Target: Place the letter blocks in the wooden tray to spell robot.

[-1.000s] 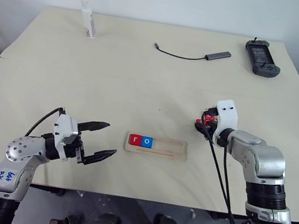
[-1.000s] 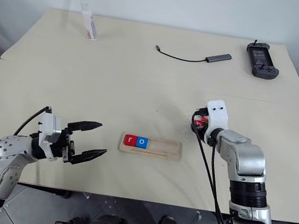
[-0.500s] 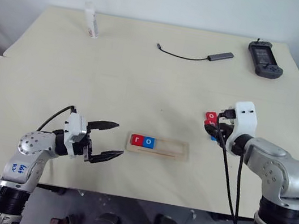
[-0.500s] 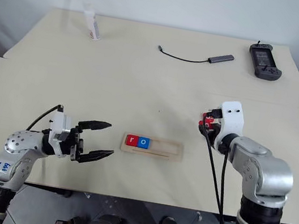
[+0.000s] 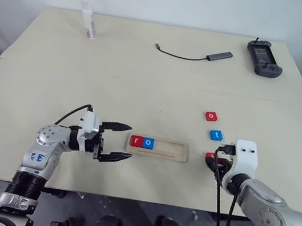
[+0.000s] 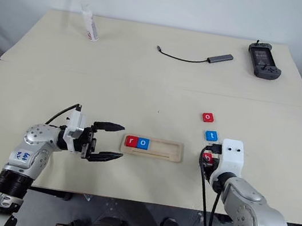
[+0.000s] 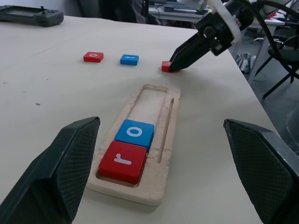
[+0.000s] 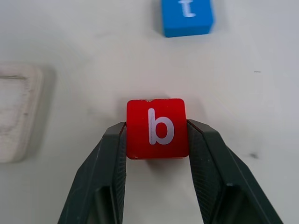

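The wooden tray (image 5: 169, 150) lies near the table's front, with a red r block (image 5: 136, 141) and a blue o block (image 5: 147, 143) side by side at its left end. My right gripper (image 8: 157, 127) is shut on a red b block (image 8: 156, 119), low over the table to the right of the tray. Beyond it a blue t block (image 5: 216, 135) and a red o block (image 5: 212, 116) lie loose on the table. My left gripper (image 5: 130, 141) stands open just left of the tray's left end, pointing at it, with nothing between its fingers.
At the back of the table stand a white tube (image 5: 88, 21), a cable with an adapter (image 5: 207, 57) and a black controller (image 5: 265, 52). A seam crosses the tabletop behind the blocks. The front edge runs close behind both grippers.
My right gripper has drawn back toward the front edge with the red b block, uncovering the red o and blue t blocks. My left gripper has moved right, up to the tray's end.
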